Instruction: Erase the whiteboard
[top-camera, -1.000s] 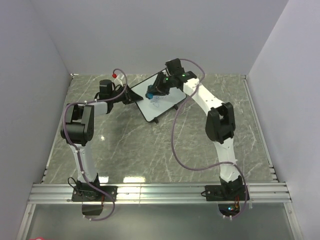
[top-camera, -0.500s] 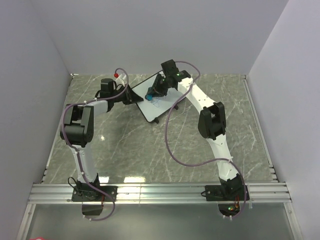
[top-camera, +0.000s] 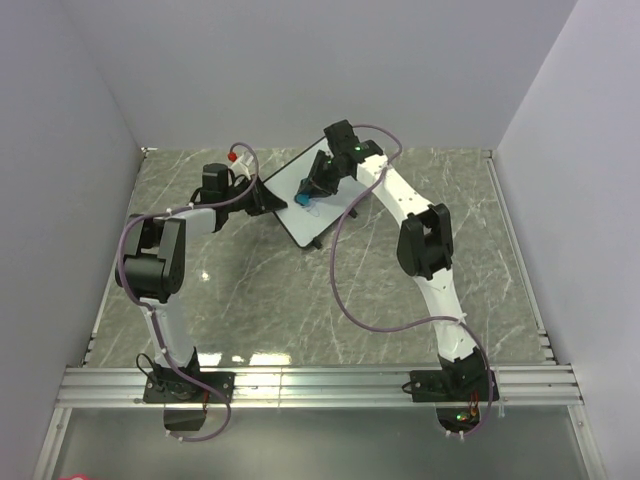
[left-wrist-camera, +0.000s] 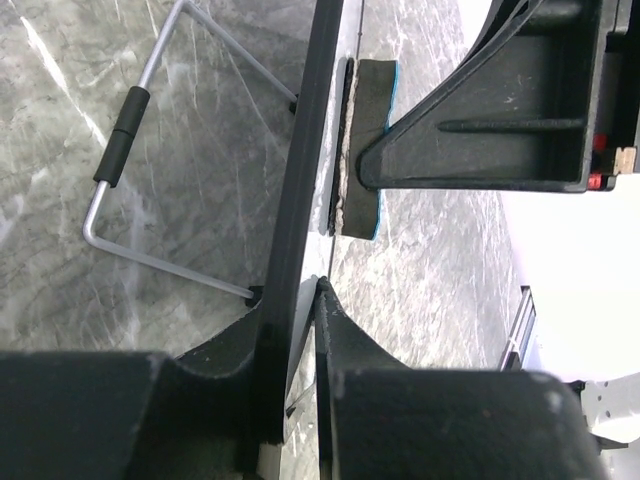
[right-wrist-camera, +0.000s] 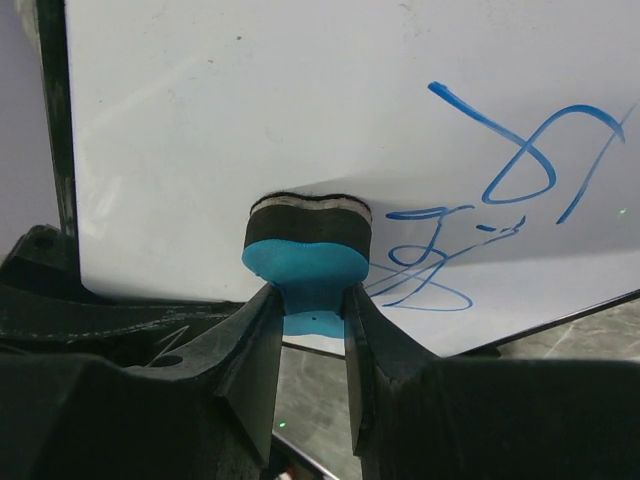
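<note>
The right gripper (right-wrist-camera: 308, 298) is clenched on a small blue foam eraser block with a black felt face (right-wrist-camera: 305, 250). The felt presses flat against the white surface of the small rectangular black-framed whiteboard (right-wrist-camera: 230, 120). Blue marker scribbles (right-wrist-camera: 520, 170) lie just beside the eraser on the board. The left gripper (left-wrist-camera: 293, 297) grasps the whiteboard's thin black edge. A bent wire stand (left-wrist-camera: 120, 190) juts from the board's back. The board sits at the far middle of the grey marbled table (top-camera: 260, 290), between the two arms.

One whiteboard (right-wrist-camera: 250, 100), one blue eraser (right-wrist-camera: 305, 255)
</note>
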